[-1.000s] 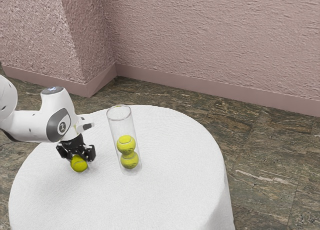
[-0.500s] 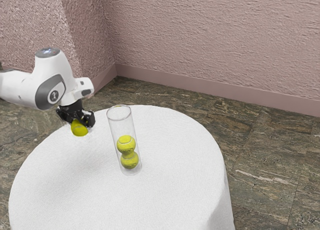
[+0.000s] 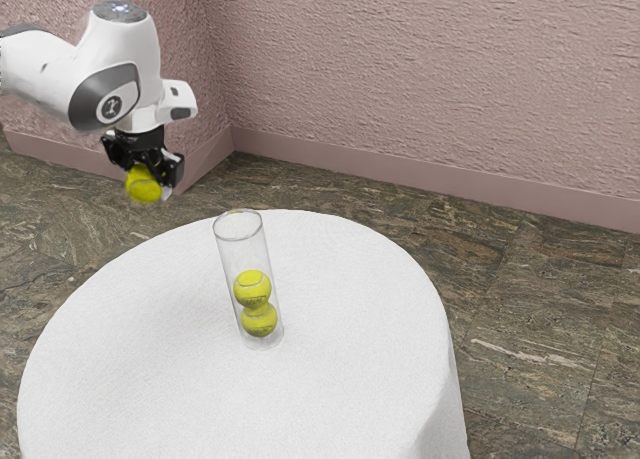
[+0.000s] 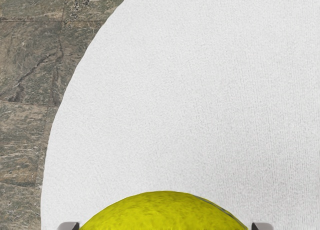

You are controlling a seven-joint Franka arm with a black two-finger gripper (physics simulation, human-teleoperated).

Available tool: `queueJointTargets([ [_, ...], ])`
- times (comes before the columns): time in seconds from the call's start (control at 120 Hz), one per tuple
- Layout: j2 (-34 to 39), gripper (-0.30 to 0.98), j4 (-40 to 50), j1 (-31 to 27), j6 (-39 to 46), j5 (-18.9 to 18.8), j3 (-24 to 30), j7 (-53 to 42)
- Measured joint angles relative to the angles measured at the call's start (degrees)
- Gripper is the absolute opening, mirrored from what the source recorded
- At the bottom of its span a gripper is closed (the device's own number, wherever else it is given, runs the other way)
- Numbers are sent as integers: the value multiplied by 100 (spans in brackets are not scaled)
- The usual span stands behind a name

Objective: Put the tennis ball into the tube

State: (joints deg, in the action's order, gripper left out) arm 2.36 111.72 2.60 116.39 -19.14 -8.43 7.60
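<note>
High up in the exterior view, my gripper [image 3: 146,179] is shut on a yellow tennis ball [image 3: 143,185], one finger on either side of it. In the wrist view the held ball [image 4: 162,212] bulges up at the lower edge, with my gripper [image 4: 164,227] showing a dark fingertip at each side of it. The clear tube [image 3: 241,241] stands upright on the table, to the exterior view's right of the held ball and lower in that picture. Inside the tube, one tennis ball [image 3: 252,288] rests on top of another [image 3: 259,320].
A round table with a white cloth [image 3: 340,379] carries the tube near its middle. Beyond the table are the dark stone floor [image 3: 530,309] and a pink textured wall [image 3: 430,89].
My hand has risen well up from the tabletop with the ball held in it. The tube and the two balls inside it have stayed where they were.
</note>
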Motion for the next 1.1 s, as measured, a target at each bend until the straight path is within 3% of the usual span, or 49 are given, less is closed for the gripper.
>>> queueJointTargets([
  [0.292,-235,37,-385,428,-110,-308,39,128],
  [0.683,-819,37,-963,321,294,-413,425,-5],
  [0.858,-1006,37,-1207,303,326,-488,922,-37],
  [1.1,-873,37,-1143,331,-290,-436,1236,246],
])
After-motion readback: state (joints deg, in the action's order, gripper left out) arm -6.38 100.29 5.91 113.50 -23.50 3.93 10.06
